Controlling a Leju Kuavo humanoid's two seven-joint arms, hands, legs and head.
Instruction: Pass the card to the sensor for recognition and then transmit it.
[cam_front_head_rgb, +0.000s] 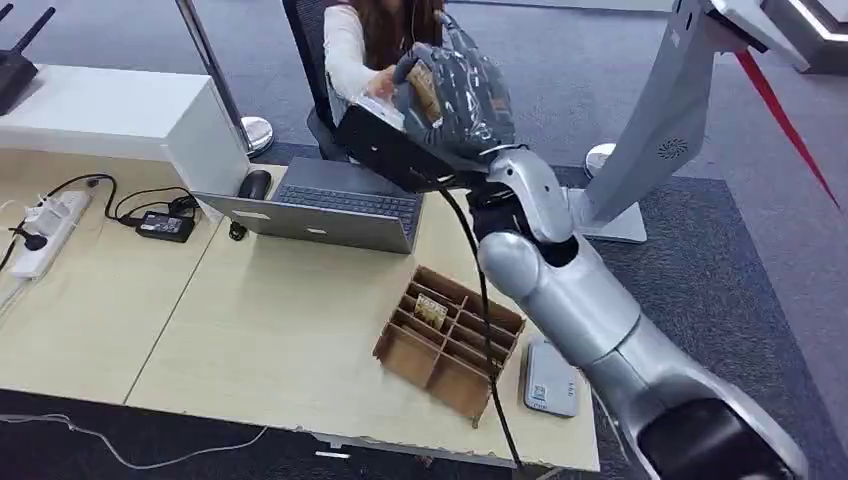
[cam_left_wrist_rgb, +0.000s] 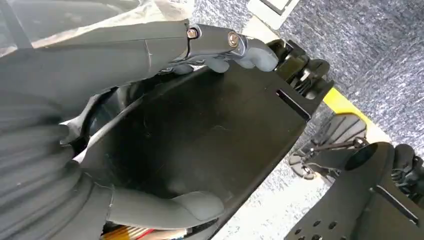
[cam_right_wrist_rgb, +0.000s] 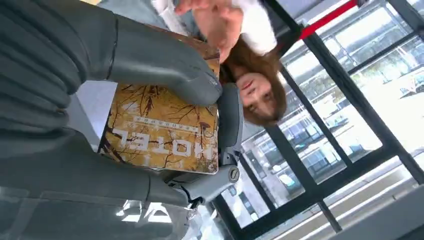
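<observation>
So the right robot hand (cam_right_wrist_rgb: 150, 115) has its thumb and fingers clamped on the card (cam_right_wrist_rgb: 162, 131), raised at about 12 o'clock from the tray (cam_front_head_rgb: 448, 338), near a person's hand (cam_right_wrist_rgb: 220, 20). Card looks thin, stiff, light and glossy, so likely slippery; the receiver should take the free edge beyond the fingers. Left robot hand (cam_left_wrist_rgb: 150, 125) hangs empty, fingers loosely apart.
</observation>
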